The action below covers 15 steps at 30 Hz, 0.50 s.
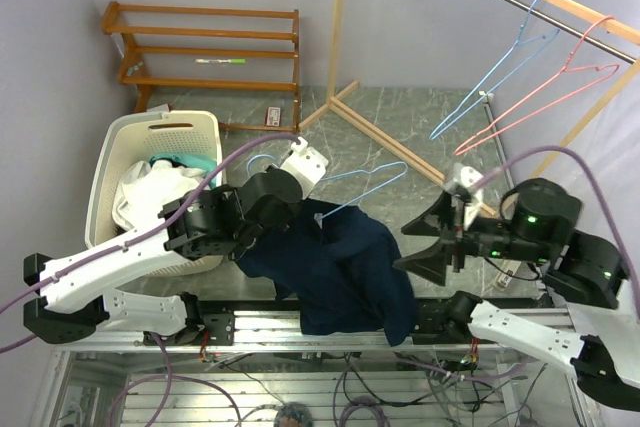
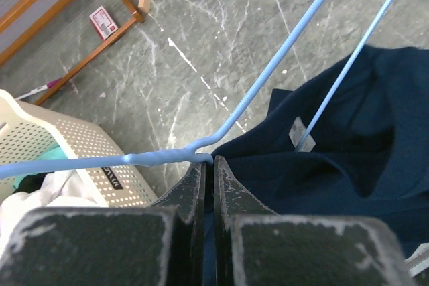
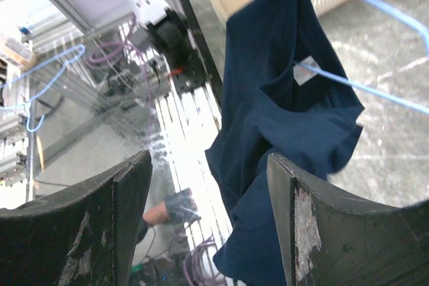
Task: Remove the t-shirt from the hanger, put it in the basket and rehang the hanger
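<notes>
While left hand [image 2: 208, 163] pinches navy t-shirt [image 1: 345, 267] on blue hanger [image 2: 161, 156], right hand [image 1: 402, 247] gapes beside, laundry basket [image 1: 105, 162] behind.

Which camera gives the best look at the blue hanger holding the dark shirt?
Top external: the hanger shows hook to shoulder, poking from the navy t-shirt. Left wrist crops it around the twisted neck by the left gripper; right wrist, just two wire stretches.

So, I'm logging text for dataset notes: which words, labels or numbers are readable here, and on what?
Nothing reads clearly.
Dark label on the cream perforated plastic laundry basket: upside down, too blurred.
Print on the small red-and-white card: too small.
White neck tag inside the navy blue fabric t-shirt: no legible text.
</notes>
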Tool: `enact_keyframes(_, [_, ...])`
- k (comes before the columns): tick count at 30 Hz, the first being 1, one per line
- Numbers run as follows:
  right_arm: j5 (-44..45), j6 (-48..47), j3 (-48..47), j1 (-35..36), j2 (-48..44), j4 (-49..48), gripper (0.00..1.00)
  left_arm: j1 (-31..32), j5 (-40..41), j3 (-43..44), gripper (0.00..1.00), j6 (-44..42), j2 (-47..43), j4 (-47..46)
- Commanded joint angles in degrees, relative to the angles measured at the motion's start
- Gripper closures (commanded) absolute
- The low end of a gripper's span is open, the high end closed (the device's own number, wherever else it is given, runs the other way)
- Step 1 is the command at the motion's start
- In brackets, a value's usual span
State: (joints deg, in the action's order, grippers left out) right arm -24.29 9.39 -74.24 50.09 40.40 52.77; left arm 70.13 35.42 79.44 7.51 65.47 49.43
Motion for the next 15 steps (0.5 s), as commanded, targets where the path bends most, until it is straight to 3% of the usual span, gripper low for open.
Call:
enact_keyframes(1, [-1.3,-1.9,-7.3,-0.2,-0.6,1.7,0.31,0.2,1.9,2.2,0.93,-3.4,-2.0,1.9])
enact_keyframes(4, [0.9,-3.4,-12.6,-0.1,4.1,3.4,0.35,0.3,-7.6,2.6,0.93,-7.6,-2.3,1.7])
enact_keyframes(7, [0.3,-5.1,-17.5,-0.1,10.4,4.1,0.45,0.3,-15.5,2.8,0.93,-10.6,-2.1,1.4])
enact_keyframes(15, [1.4,-8.1,-24.4,0.5,22.9,4.4,0.45,0.5,-21.7,6.8,0.93,-13.2,0.6,2.4])
